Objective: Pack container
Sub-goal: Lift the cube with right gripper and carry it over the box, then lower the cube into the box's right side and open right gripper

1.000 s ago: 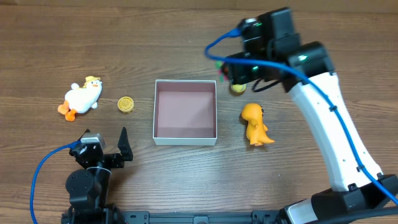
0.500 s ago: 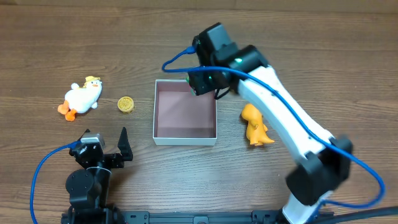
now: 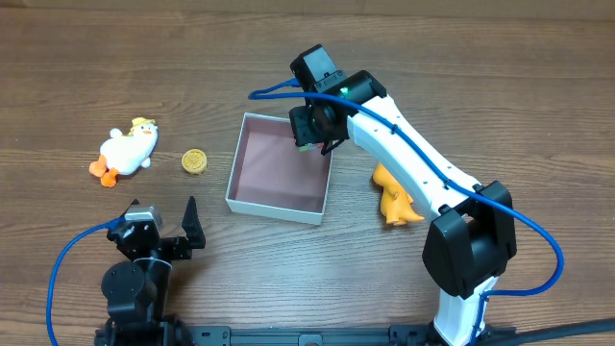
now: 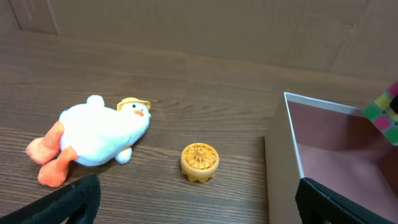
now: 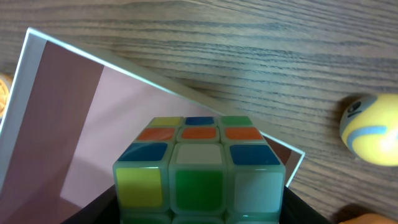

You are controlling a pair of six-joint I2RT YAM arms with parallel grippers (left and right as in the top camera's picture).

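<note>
Diagonally outstretched right arm (image 3: pixel 408 165), gripper (image 3: pixel 310 131) with cube (image 5: pixel 199 163) over container (image 3: pixel 272 210)

Container: I see a square, shallow, open-topped box with thin white walls (image 3: pixel 274 211) and a dull pinkish-brown inside.
Pose: open side up, turned slightly askew.
Place: middle of my table.

Duck (image 3: pixel 125 151) and disc (image 3: pixel 195 161) left of container (image 3: pixel 274 207) — dinosaur (image 3: pixel 399 207) right.

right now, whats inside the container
Only bare pinkish floor shows in the container. The right gripper holds a colour cube over its far right corner, hiding the floor beneath; no toy is visible inside.
</note>
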